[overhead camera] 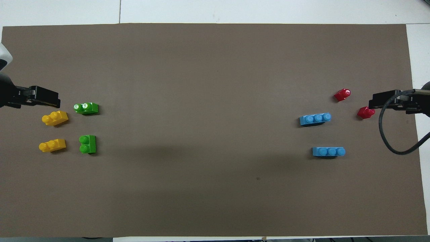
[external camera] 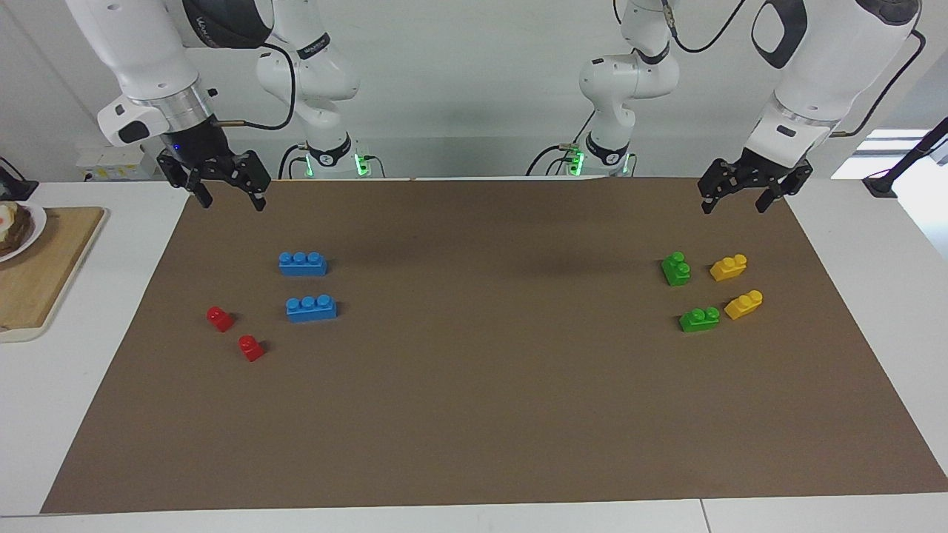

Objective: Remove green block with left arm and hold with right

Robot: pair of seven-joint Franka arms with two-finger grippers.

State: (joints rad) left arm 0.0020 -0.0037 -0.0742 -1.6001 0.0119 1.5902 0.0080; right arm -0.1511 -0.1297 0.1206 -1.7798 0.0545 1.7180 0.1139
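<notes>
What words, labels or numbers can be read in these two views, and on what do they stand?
No text reads clearly.
Small lettering on the right arm's dark upper cover: too blurred to read.
Round dark badges at both arm bases: not legible.
The small plastic toy bricks and the brown paper mat: no writing visible.

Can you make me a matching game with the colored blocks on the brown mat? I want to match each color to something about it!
Things:
1. blue bricks
2. red bricks
3. green bricks
4. yellow bricks

Descriptions:
A. one stud each
B. three studs each
C. two studs, closest to the left arm's edge of the brown mat
D. two studs, beside the yellow ones, toward the middle

Pairs: 1-B, 2-A, 3-D, 4-C
</notes>
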